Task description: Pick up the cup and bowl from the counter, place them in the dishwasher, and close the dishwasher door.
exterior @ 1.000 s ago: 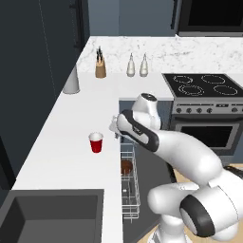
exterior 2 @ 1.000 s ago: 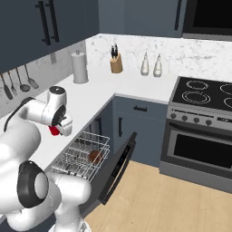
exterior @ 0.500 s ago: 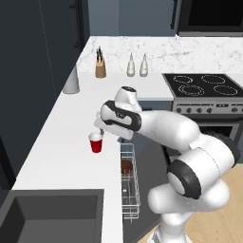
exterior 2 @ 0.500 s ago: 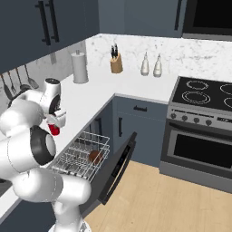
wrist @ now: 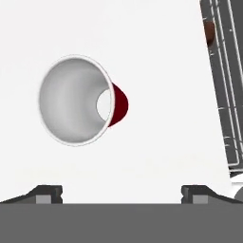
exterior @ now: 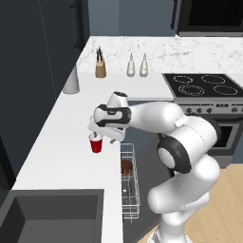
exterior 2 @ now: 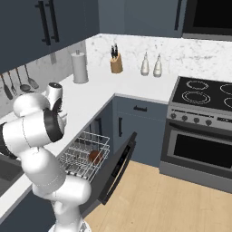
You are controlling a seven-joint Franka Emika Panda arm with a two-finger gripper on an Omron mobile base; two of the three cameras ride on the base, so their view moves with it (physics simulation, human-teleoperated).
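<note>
- Red cup (exterior: 96, 144) is standing upright on the white counter (exterior: 61, 142), close to the front edge by the dishwasher opening; a second ago the arm was off to the right over the rack, and since then it's swung left so the gripper (exterior: 103, 134) sits right above the cup
- from the hand view you look straight down into the cup's (wrist: 78, 100) pale inside, with a sliver of red wall showing past the rim; both fingertips (wrist: 47, 194) are spread wide apart at the bottom of that view, nothing between them, not touching the cup; same spread as a second ago
- cup itself hasn't budged over that second; neither has the bowl
- dark brown bowl (exterior: 126, 166) is already lying in the white wire rack (exterior: 129, 185) of the dishwasher; it's also visible from the right side (exterior 2: 95, 157); rack is pulled out over the dishwasher door (exterior 2: 115, 168), which hangs open
- room stuff: counter is L-shaped, plain white, dark blue-grey cabinets (exterior 2: 136, 131) under it; dark sink (exterior: 52, 216) at the near left
- back corner has a knife block (exterior: 99, 69), two pale bottles (exterior: 137, 65) side by side, and a grey-white canister (exterior: 71, 80) near the wall
- stove (exterior: 206, 90) with a black cooktop off to the right, oven (exterior 2: 199, 152) below it; utensils (exterior 2: 18, 81) hang on the wall
</note>
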